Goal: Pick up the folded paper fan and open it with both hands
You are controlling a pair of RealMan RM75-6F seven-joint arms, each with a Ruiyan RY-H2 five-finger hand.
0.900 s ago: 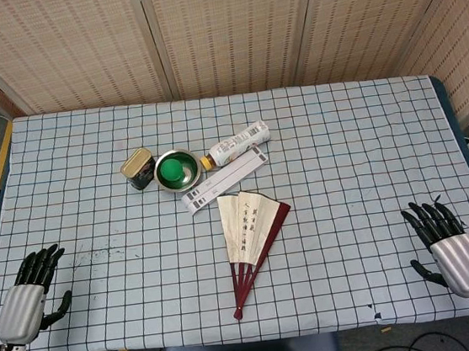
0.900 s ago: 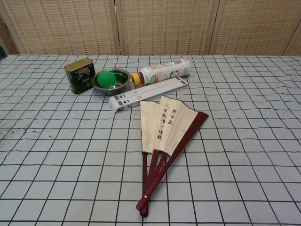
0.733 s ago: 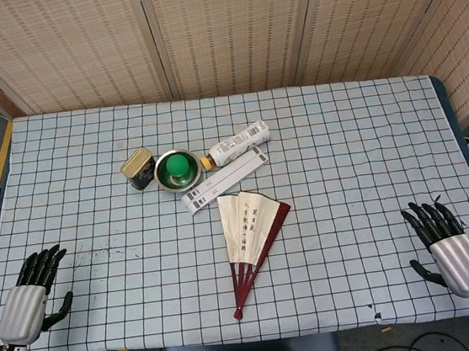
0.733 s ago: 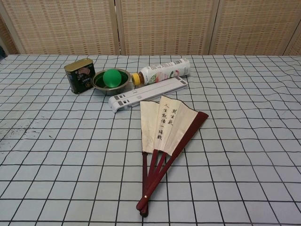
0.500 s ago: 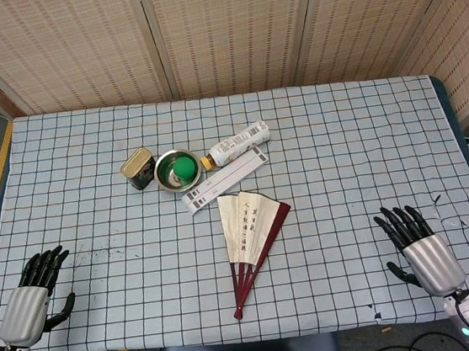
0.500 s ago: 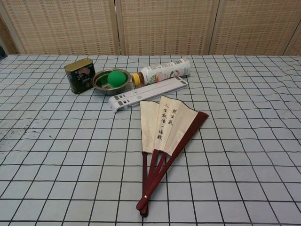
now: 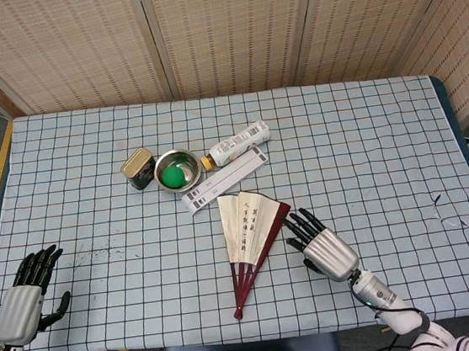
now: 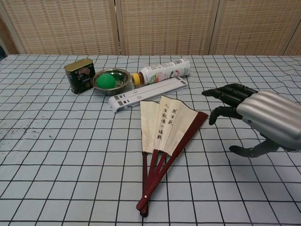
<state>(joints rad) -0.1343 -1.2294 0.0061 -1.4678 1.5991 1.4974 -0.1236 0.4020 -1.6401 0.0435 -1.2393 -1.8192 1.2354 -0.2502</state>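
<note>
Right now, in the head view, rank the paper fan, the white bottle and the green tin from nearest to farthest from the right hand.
From the right hand:
1. Paper fan, just to its left, part open on the cloth.
2. White bottle, farther back, lying on its side.
3. Green tin, farthest, back left beside the metal bowl.

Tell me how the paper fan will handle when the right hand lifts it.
The paper fan lies flat and partly spread, so it is probably light, and thin enough to be hard to get fingers under. Its paper leaves look creasable; the red ribs look stiffer. It may swing open or shut about its pivot. The right hand is beside it, not touching.
</note>
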